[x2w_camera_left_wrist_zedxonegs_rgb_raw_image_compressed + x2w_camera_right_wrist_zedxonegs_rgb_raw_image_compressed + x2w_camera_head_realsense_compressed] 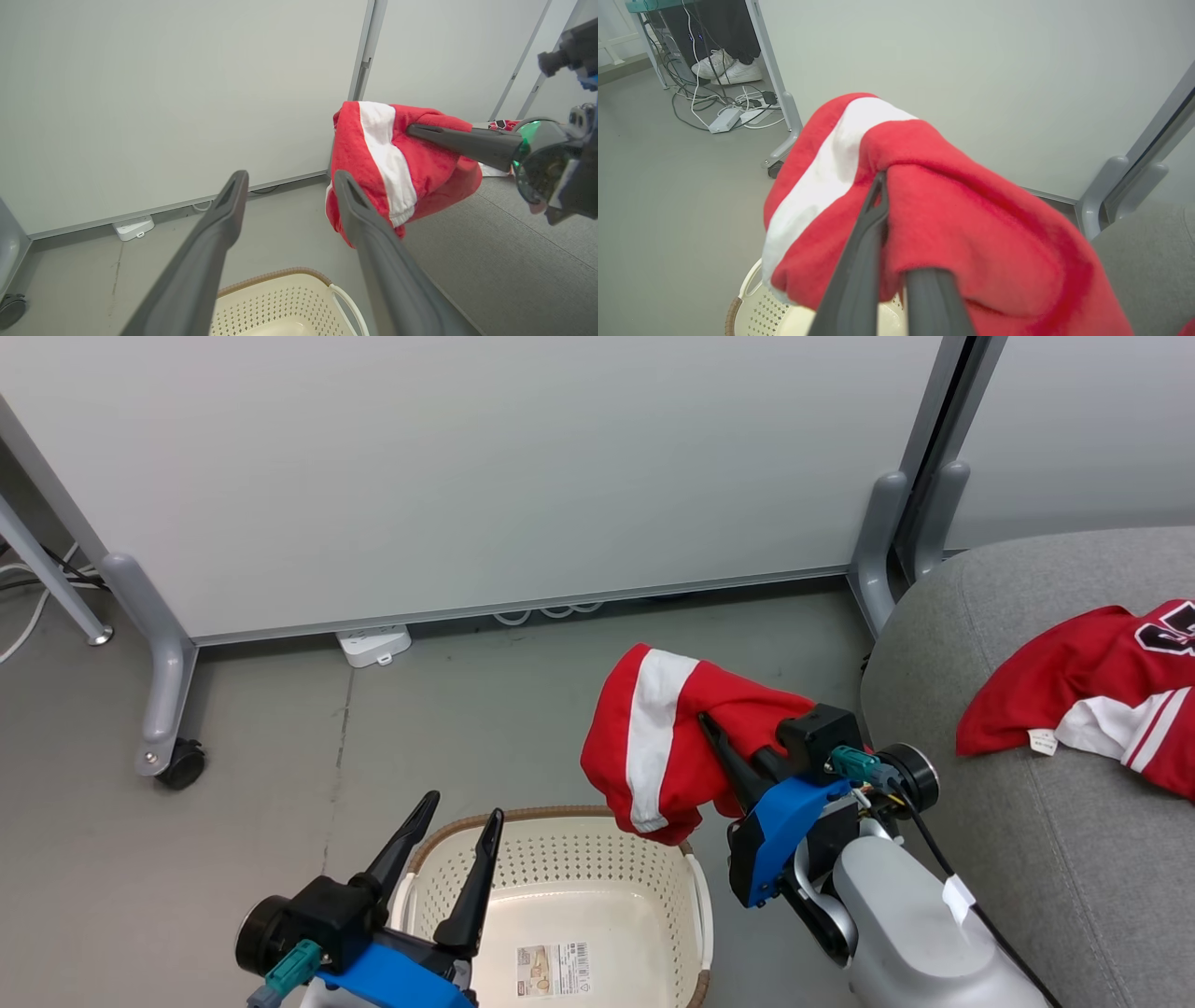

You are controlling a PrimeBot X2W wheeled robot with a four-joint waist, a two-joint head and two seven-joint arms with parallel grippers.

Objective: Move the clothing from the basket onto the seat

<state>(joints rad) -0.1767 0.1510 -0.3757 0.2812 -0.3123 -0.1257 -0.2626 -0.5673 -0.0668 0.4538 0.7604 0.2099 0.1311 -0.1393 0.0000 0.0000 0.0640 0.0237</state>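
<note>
My right gripper (707,721) is shut on a red garment with a white stripe (658,742), which hangs in the air above the basket's far right corner. That garment (924,210) drapes over the right fingers; it also shows as red cloth (397,163) in the left wrist view. The cream perforated basket (560,859) stands on the floor with only a barcode label inside. A second red garment with numerals (1092,695) lies on the grey seat (1027,821) at the right. My left gripper (462,807) stands open over the basket's left rim, holding nothing.
White partition panels on grey wheeled legs (168,691) close off the back. A white power strip (373,644) lies at the panel's foot. In the right wrist view, cables and a person's white shoes (726,67) sit beyond the partition leg. Grey floor surrounds the basket.
</note>
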